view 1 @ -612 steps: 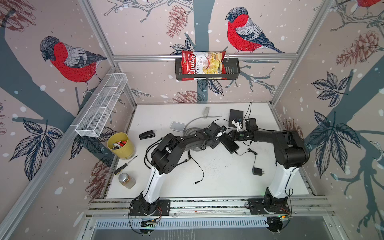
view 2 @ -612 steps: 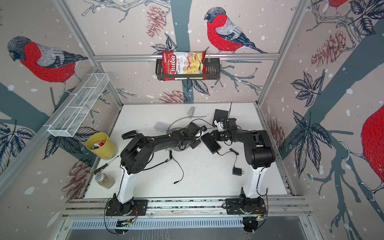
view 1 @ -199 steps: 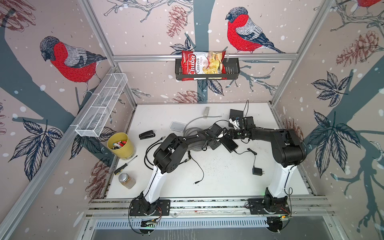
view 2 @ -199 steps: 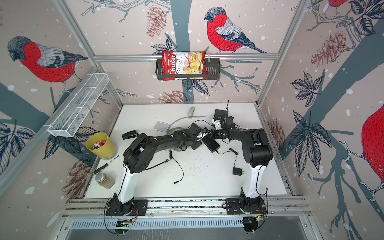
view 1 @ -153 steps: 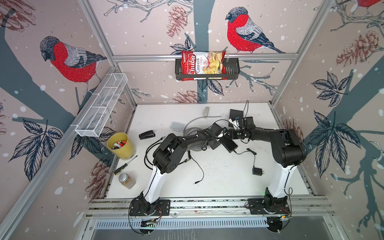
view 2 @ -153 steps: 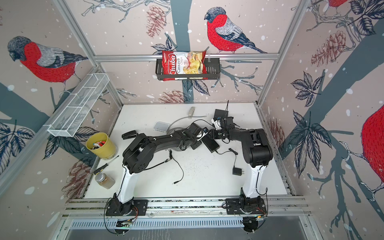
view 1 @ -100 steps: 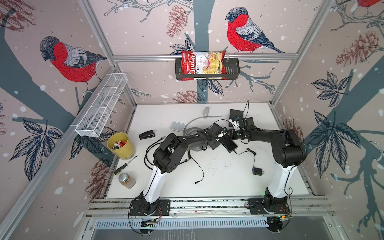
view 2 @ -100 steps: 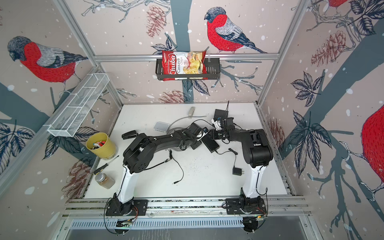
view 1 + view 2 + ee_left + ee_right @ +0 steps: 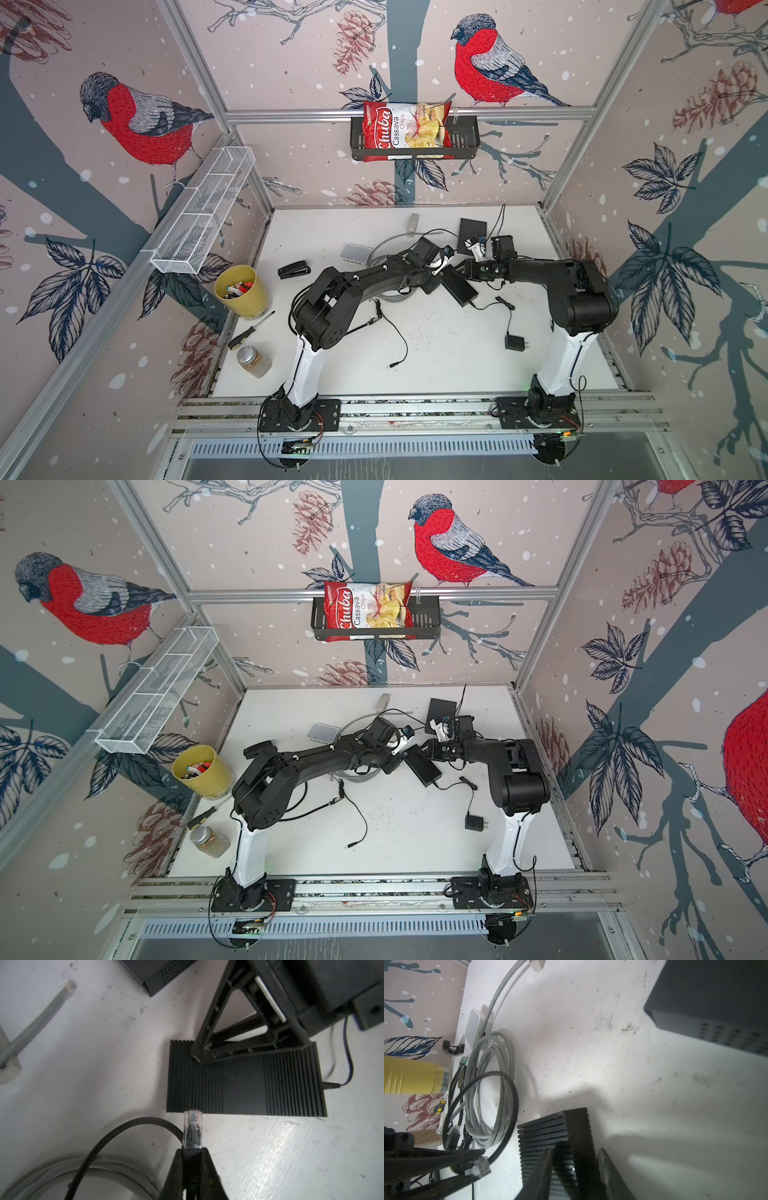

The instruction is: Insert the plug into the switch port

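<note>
Both arms are stretched in low and meet just right of the table's (image 9: 457, 365) middle. That's where the switch (image 9: 459, 286) lies, a flat black ribbed box set at a slant to the table edges. The left gripper (image 9: 192, 1152) is clamped tight on the boot of the plug (image 9: 193, 1126), a clear little connector on a black cable (image 9: 145, 1120) that loops away behind it. The plug's tip points at one long side of the switch, close to a corner. In the left wrist view it just overlaps that edge, but the right wrist view shows bare table between plug (image 9: 477, 1167) and switch (image 9: 544, 1130), so it's beside the box, not in it. The ports themselves I can't see from any angle. The right gripper (image 9: 574, 1167) straddles the opposite long edge of the switch. One finger (image 9: 249, 1051) lies across the ribbed top and the other drops past the side, jaws partway apart. Whether they're truly pinching the box or only bracing it, I can't tell. A thin lead (image 9: 332, 1084) is plugged into the switch's short end. Around them there's a grey cable coil (image 9: 492, 1084) on the left-edge side of the switch and a second black box (image 9: 472, 228) near the back edge. A yellow cup (image 9: 241, 286) stands at the left edge, and a small black adapter (image 9: 515, 343) lies nearer the front right corner.
</note>
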Motion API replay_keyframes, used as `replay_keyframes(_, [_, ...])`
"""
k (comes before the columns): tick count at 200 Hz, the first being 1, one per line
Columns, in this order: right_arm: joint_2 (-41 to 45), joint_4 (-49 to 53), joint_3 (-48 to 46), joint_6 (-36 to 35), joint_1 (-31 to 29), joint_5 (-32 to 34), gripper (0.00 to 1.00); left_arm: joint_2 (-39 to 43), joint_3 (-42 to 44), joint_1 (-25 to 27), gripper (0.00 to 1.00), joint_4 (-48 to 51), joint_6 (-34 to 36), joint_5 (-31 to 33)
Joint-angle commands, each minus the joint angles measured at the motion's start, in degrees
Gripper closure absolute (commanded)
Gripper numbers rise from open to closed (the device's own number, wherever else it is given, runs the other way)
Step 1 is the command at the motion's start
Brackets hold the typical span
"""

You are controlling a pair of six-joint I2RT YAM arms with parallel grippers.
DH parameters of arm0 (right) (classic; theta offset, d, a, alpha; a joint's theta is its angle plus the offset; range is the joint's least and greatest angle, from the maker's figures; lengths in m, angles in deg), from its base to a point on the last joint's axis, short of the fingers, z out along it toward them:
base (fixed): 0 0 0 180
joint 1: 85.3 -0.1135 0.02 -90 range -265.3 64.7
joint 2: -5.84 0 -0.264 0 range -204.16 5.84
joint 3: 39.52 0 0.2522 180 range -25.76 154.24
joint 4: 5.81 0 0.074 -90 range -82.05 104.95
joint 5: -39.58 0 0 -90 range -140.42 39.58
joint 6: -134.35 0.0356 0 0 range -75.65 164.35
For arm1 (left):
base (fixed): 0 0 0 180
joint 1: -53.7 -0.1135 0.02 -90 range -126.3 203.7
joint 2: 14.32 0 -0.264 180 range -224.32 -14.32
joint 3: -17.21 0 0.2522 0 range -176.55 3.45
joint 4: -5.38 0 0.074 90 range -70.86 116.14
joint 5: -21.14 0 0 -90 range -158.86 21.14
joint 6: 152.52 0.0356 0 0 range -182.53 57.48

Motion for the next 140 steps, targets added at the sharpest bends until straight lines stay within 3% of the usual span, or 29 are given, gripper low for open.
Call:
replay_keyframes(1, [0.34, 2.29, -0.02, 0.70, 0.62, 2.20, 0.63, 1.41, 0.19, -1.40, 0.93, 1.30, -0.59, -8.98])
replay_keyframes(28, [2.58, 1.37, -1.50, 1.36, 1.11, 2.31, 0.63, 3.68, 0.68, -4.52, 0.93, 1.16, -2.19, -22.75])
replay_keyframes(67, [6.78, 0.49, -2.70, 2.38, 1.46, 1.46, 0.63, 7.79, 1.29, -5.12, 0.93, 1.59, -1.58, -31.77])
replay_keyframes(94, [8.35, 0.38, -3.15, 2.56, 1.43, 1.53, 0.63, 9.02, 1.44, -5.29, 0.93, 2.82, -0.50, -32.90])
replay_keyframes(140, [7.78, 0.75, -3.15, 2.11, 1.53, 1.65, 0.63, 9.12, 2.51, -5.47, 0.93, 2.98, -0.15, -29.07])
